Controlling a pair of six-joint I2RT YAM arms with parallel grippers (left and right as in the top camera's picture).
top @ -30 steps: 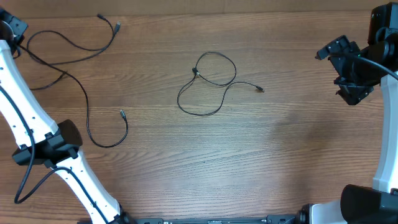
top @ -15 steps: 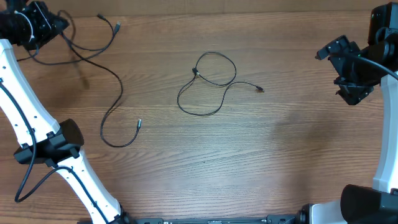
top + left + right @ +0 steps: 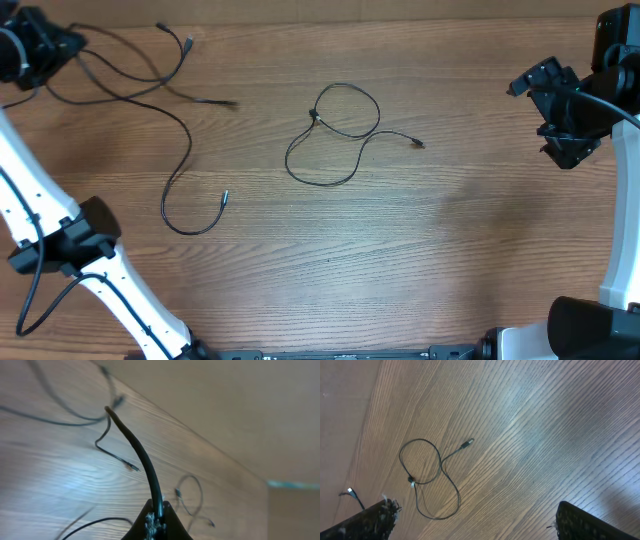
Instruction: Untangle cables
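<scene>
Three thin black cables are seen. The middle cable (image 3: 314, 118) lies alone at the centre. It is folded into a rounded upper loop and a wider lower loop that meet at a small crossing, and its tail is run out to the right, ending in a small connector (image 3: 418, 143). The other two are spread at the far left, crossing each other. The long cable (image 3: 190, 150) is curved down into a hook, its free end turned upward. The upper cable (image 3: 188, 41) is ended near the far edge. A lifted strand (image 3: 142, 457) is held pinched and raised in the air; which cable it belongs to cannot be told.
</scene>
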